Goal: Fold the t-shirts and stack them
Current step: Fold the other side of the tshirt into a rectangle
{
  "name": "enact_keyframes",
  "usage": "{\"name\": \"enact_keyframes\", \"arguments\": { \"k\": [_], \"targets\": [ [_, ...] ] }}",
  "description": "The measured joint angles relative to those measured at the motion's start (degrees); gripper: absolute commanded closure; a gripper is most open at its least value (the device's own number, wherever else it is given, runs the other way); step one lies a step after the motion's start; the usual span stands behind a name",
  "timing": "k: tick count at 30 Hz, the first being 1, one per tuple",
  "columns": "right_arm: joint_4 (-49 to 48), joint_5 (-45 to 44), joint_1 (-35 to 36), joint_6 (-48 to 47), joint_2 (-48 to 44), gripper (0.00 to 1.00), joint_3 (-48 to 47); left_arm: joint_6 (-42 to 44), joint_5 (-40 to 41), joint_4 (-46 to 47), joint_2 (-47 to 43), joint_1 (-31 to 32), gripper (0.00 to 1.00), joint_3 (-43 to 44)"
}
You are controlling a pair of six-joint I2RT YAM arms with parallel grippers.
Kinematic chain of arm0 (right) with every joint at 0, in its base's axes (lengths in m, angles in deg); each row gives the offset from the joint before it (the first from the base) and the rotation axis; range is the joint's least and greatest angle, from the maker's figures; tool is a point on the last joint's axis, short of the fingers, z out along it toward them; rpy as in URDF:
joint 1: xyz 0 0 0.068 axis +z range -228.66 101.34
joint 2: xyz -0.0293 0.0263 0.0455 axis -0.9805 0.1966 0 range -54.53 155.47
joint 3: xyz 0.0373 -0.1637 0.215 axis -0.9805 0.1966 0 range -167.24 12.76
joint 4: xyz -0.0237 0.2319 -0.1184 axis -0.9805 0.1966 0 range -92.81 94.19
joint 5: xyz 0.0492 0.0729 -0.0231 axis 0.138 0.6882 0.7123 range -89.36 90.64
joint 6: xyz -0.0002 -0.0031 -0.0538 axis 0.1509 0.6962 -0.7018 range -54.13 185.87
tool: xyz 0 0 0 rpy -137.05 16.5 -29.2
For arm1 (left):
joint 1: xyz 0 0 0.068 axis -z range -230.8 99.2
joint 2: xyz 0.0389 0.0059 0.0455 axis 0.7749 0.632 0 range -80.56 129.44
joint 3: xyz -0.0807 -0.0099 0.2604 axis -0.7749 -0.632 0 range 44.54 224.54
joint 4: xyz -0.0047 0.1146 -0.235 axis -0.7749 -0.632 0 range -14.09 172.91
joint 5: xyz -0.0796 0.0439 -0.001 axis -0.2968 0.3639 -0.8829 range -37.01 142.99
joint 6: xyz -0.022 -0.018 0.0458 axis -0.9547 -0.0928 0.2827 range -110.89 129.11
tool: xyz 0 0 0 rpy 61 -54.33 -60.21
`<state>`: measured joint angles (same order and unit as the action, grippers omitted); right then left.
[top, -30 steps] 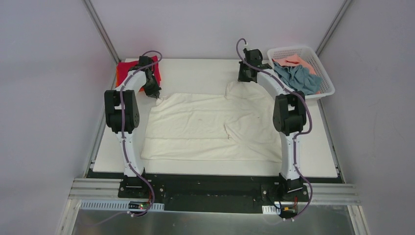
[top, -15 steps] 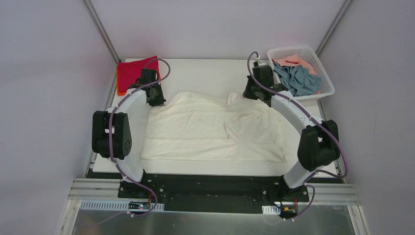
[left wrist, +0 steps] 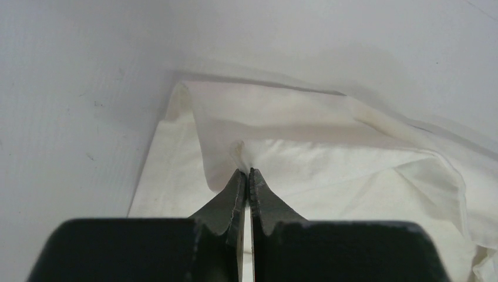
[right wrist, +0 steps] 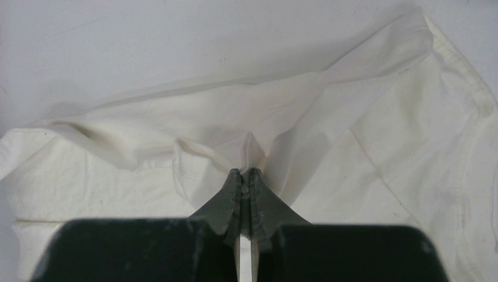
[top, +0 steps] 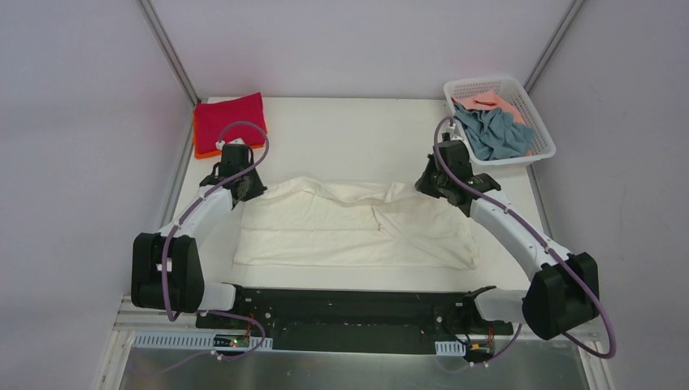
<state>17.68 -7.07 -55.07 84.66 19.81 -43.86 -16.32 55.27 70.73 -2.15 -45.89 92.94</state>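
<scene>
Cream t-shirt point(top: 349, 236): spread across the middle of the table, near half lying flat. Its far edge is raised in a soft ridge between the two grippers.
Left gripper point(left wrist: 247, 174): jaws pressed together on a pinch of the cream t-shirt at its far left corner; cloth puckers up from the fingertips.
Right gripper point(right wrist: 246, 173): jaws closed tight on a fold of the same shirt well in from its far right corner, with creases fanning out from the grip.
Red t-shirt point(top: 230, 120): folded, at the far left corner of the table, well apart from the cream one.
Orange t-shirt point(top: 201, 151): under the red one, only a thin edge showing at the near left side.
Basket point(top: 543, 130): white plastic mesh, at the far right corner of the table.
Grey-blue t-shirt point(top: 491, 134): crumpled inside the basket, on top.
Pink t-shirt point(top: 497, 102): in the basket, at its far side, partly beneath the grey-blue one.
Table point(top: 349, 138): white top, bare strip between the cream t-shirt and the far edge.
</scene>
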Motion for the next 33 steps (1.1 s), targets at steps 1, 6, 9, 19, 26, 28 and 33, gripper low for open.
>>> {"name": "enact_keyframes", "arguments": {
  "k": [1, 6, 9, 19, 26, 28, 33],
  "targets": [
    [0.2, 0.0, 0.1, 0.7, -1.2, 1.00, 1.0, -0.5, 0.7, 0.1, -0.7, 0.0, 1.00, -0.8],
    [1.4, -0.1, 0.5, 3.5, -5.1, 1.00, 4.6, -2.0, 3.8, 0.6, -2.9, 0.0, 1.00, -3.3],
    [2.5, -0.1, 1.0, 4.6, -6.8, 1.00, 6.1, -2.7, 5.7, 0.8, -4.5, 0.0, 1.00, -4.1],
    [5.5, -0.1, 3.1, 6.1, -10.3, 1.00, 8.9, -4.0, 8.7, 2.5, -9.1, 0.0, 1.00, -7.6],
    [6.1, 0.0, 3.3, 7.4, -10.1, 0.93, 12.3, -6.7, 9.4, 2.5, -8.9, 0.0, 0.89, -9.6],
    [6.5, 0.0, 3.3, 8.1, -9.9, 0.86, 12.9, -7.7, 10.1, 2.4, -8.8, 0.0, 0.73, -10.0],
    [11.3, 2.4, 3.7, 11.0, -10.5, 0.48, 14.8, -11.4, 12.5, 0.0, -9.8, 0.0, 0.09, -10.7]
  ]
}}
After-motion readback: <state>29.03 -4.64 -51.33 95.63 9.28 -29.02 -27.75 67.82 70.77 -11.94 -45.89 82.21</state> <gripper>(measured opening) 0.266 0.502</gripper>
